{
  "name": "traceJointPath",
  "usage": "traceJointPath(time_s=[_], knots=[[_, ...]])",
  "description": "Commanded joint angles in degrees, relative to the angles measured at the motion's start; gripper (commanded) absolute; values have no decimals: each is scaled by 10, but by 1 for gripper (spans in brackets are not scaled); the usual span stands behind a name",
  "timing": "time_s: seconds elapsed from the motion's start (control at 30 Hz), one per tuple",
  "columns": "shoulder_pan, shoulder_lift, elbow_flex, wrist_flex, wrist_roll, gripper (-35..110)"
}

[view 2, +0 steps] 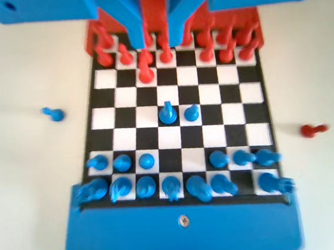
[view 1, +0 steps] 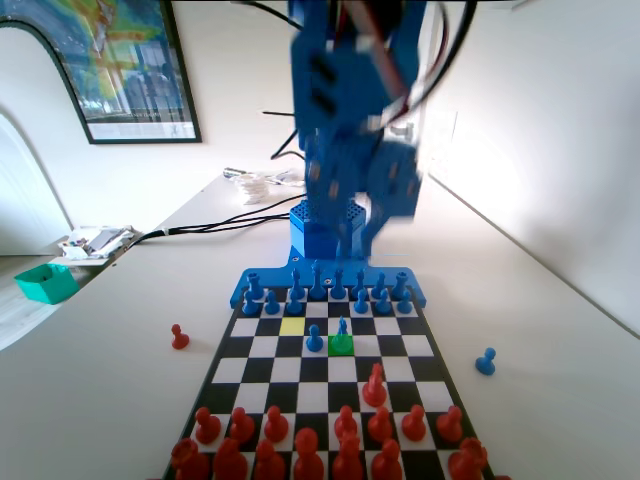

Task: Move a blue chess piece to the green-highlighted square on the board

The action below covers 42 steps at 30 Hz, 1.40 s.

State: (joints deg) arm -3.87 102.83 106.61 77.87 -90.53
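Blue arm (view 1: 355, 110) fills top centre of fixed view, blurred, raised well above the board (view 1: 225, 365); claw itself can't be made out here. Lower down, mid-frame, the blue chess piece (view 1: 342, 328) stands upright on the green-highlighted square (view 1: 341, 344). A round-headed blue pawn (view 1: 315, 340) sits just left of it, one square over. Yellow-lime square (view 1: 292, 325) lies up-left of the green one, nothing on it. Blue back ranks line the far edge, red pieces (view 1: 330, 440) crowd bottom of frame. One red pawn (view 1: 179, 337) lies off-board at left, one blue pawn (view 1: 486, 361) off-board at right.

Wrist view: gripper (view 2: 158, 28) hangs from top edge, jaws parted w/ a gap between them, nothing held, high over the board (view 2: 229, 95). Slender blue piece (view 2: 167, 113) stands centre frame on a dark square, apart from the jaws; round-headed pawn (view 2: 192, 113) just right of it. Stray blue pawn (view 2: 53, 114) on table at left, stray red pawn (view 2: 314, 129) at right.
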Motion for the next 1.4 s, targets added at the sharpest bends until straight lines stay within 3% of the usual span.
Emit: traceJointPath(time_s=[0.0,0.3,0.67,1.37], knots=[[-11,127,-50,74,-40,1],[1,306,-69,196,-100,1],[33,494,43,223,-124,1],[52,704,182,127,-105,1]])
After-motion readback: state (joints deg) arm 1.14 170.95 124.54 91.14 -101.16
